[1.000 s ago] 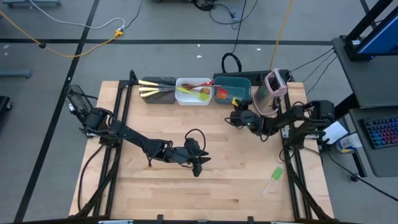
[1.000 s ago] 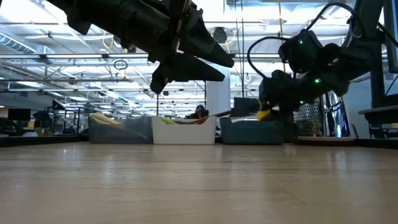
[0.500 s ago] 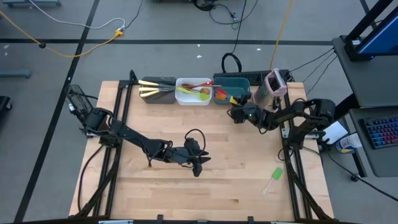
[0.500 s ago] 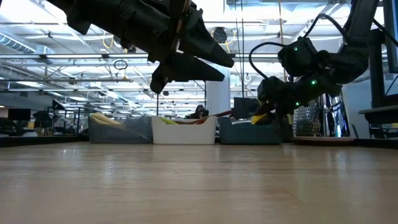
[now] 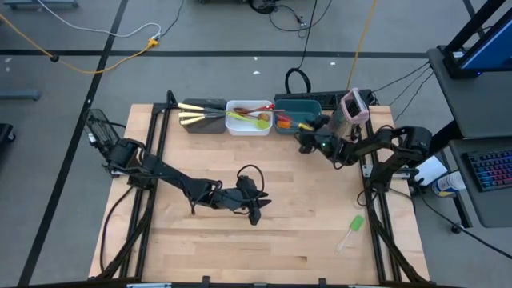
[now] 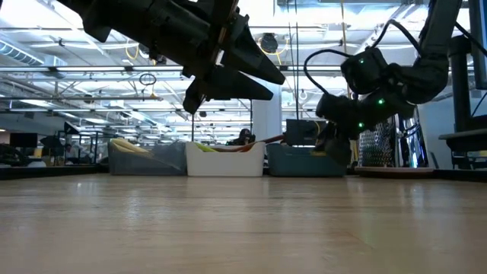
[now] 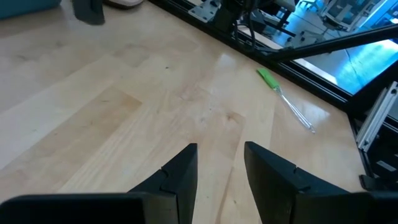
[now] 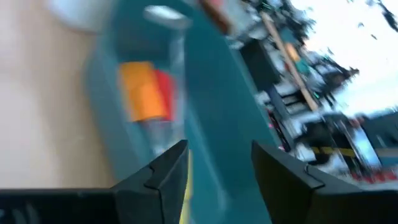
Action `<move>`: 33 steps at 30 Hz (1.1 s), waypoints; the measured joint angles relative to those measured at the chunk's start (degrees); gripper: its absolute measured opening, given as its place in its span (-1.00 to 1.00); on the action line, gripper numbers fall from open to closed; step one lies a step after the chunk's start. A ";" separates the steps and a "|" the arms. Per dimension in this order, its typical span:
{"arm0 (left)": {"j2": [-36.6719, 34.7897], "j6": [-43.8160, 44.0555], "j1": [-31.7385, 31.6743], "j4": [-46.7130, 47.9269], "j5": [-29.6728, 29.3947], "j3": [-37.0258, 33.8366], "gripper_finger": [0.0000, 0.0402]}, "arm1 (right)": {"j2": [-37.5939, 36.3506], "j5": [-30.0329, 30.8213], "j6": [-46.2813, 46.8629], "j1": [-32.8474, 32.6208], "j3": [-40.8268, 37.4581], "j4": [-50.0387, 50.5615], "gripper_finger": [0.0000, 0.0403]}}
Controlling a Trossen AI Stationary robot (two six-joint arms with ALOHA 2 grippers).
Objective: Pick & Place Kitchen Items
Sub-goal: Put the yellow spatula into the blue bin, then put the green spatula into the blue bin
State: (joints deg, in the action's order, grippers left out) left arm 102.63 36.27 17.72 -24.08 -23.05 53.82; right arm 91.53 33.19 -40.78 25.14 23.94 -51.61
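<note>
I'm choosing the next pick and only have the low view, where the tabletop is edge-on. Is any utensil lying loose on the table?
Observer: Yes, one. The high view shows a green-headed spatula alone on the wood, near the table's right edge and well apart from the tubs.
Operator: Where is the right end effector relative to the tubs?
Observer: From above, the right end effector is at the right end of the teal tub.
Operator: Is the left one carrying anything?
Observer: No. Its wrist view shows the left end effector open over bare wood, with nothing between the fingers.
</note>
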 joint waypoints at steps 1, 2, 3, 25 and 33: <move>0.00 0.00 0.00 0.00 0.00 0.00 -0.32 | 0.00 1.41 1.14 0.20 0.01 -0.96 -0.14; 0.00 0.00 0.00 0.00 0.00 0.00 -0.32 | -0.02 2.23 2.04 0.41 0.02 -1.68 -0.12; 0.00 0.00 0.00 0.00 0.00 0.00 -0.32 | -0.04 2.96 2.61 0.65 0.07 -1.94 -0.11; 0.00 -1.62 -0.61 0.00 -0.07 0.00 -0.32 | -0.02 2.58 6.83 -14.25 0.04 -4.84 -0.16; 0.00 -1.62 -1.76 0.00 -0.04 0.00 -0.32 | -0.02 2.56 12.54 -25.22 0.04 -5.36 -0.04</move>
State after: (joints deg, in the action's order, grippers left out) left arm 102.63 34.65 15.95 -24.08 -23.09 53.82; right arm 91.50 35.75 -28.24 -0.07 23.99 -56.97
